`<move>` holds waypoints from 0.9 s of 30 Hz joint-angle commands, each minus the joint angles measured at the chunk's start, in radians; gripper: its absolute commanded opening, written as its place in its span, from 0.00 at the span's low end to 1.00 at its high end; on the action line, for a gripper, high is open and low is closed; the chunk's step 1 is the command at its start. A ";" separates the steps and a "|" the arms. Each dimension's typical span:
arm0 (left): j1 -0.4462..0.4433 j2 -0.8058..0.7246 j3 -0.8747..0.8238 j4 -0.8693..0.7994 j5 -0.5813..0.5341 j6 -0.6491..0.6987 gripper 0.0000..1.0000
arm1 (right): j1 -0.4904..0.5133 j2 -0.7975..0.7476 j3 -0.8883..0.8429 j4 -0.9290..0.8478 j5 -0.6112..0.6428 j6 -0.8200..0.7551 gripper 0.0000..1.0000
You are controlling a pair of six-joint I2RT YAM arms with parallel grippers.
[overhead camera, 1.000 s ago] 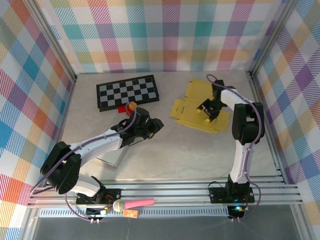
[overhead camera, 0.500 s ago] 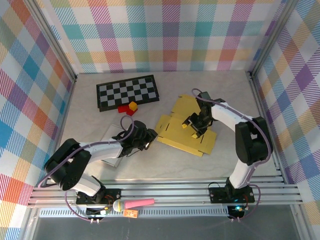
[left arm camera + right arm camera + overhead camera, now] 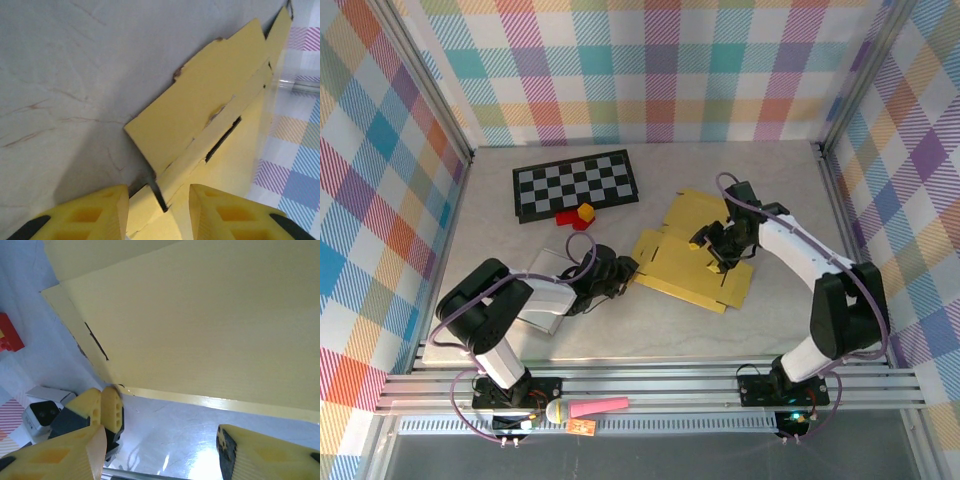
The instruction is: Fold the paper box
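Left gripper [image 3: 159, 200]: jaws apart, straddling a flap edge of the box [image 3: 210, 115] at frame bottom, not clamped on it. Right gripper [image 3: 161, 436]: jaws wide, holding nothing, hovering over the sheet.

Box lies flat just right of centre on the table [image 3: 650, 330]. One flap seems slightly lifted; no walls up.

Judgement: folding barely begun, every wall and tab left.

Open table below the box. Chessboard [image 3: 575, 184] and blocks [image 3: 576, 213] crowd the upper left.
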 commanded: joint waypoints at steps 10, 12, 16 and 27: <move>0.005 0.075 -0.025 0.156 -0.057 -0.077 0.30 | -0.004 -0.203 -0.100 0.063 -0.025 0.110 0.62; 0.005 0.077 -0.031 0.159 -0.067 -0.094 0.29 | -0.004 -0.212 -0.098 0.063 -0.025 0.116 0.62; 0.004 0.086 -0.028 0.174 -0.073 -0.122 0.29 | -0.005 -0.215 -0.088 0.058 -0.019 0.119 0.62; 0.001 0.144 0.015 0.230 -0.099 -0.161 0.07 | -0.004 -0.239 -0.104 0.067 -0.011 0.140 0.62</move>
